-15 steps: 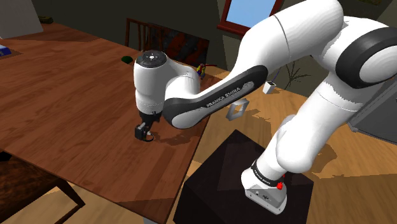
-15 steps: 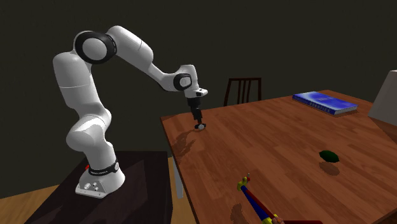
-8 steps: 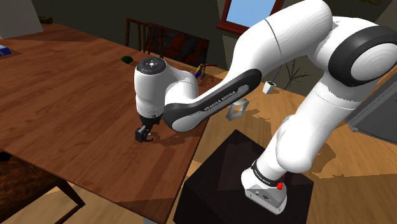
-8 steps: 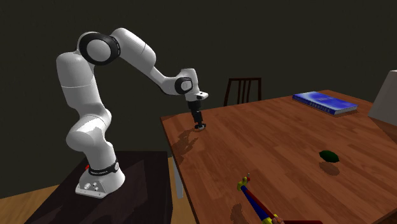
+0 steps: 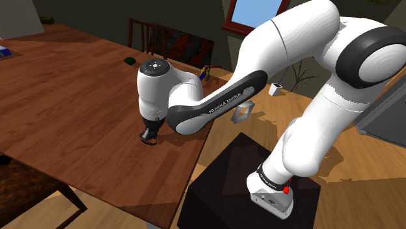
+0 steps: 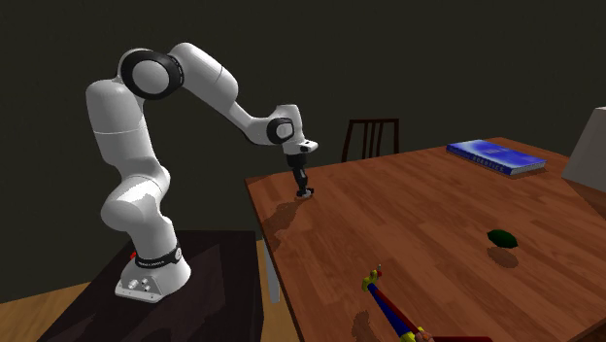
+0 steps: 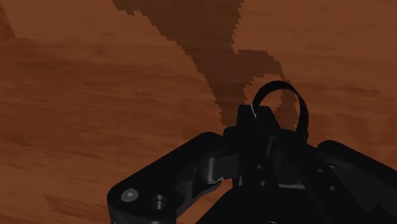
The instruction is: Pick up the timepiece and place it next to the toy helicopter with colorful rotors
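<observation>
The gripper [image 5: 150, 138] stands low over the wooden table [image 6: 418, 219], near the edge that faces the stand, with its tip right at the surface. In the wrist view the black fingers are drawn narrow, close together at the middle, and the timepiece [image 7: 301, 114], a dark watch whose strap curls up in a loop, sits clasped between them. So the grasp looks made, though the watch seems not yet lifted off the wood. The toy helicopter [image 6: 390, 309] lies well apart from it, along the same table edge, near the bottom of the second exterior view. What is left, by my reading, is most of the job: the lift, the carry along that edge, and setting the watch down just beside the helicopter.
</observation>
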Robot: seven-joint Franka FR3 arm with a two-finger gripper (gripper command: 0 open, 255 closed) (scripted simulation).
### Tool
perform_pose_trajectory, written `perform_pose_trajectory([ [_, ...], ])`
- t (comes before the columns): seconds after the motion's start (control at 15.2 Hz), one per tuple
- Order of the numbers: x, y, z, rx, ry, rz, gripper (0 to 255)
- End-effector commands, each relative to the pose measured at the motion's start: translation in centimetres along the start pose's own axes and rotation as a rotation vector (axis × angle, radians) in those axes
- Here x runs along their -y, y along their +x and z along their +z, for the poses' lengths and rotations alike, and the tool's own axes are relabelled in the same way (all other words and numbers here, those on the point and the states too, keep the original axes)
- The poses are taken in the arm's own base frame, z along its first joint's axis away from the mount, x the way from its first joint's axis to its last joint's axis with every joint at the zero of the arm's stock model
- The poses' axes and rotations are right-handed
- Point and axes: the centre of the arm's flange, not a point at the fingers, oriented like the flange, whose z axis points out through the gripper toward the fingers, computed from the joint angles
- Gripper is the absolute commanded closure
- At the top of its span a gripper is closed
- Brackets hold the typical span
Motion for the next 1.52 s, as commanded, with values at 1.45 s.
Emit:
perform_pose_trajectory([
  [1.45, -1.6, 1.2, -9.3, 0.000, 0.000, 0.000, 255],
])
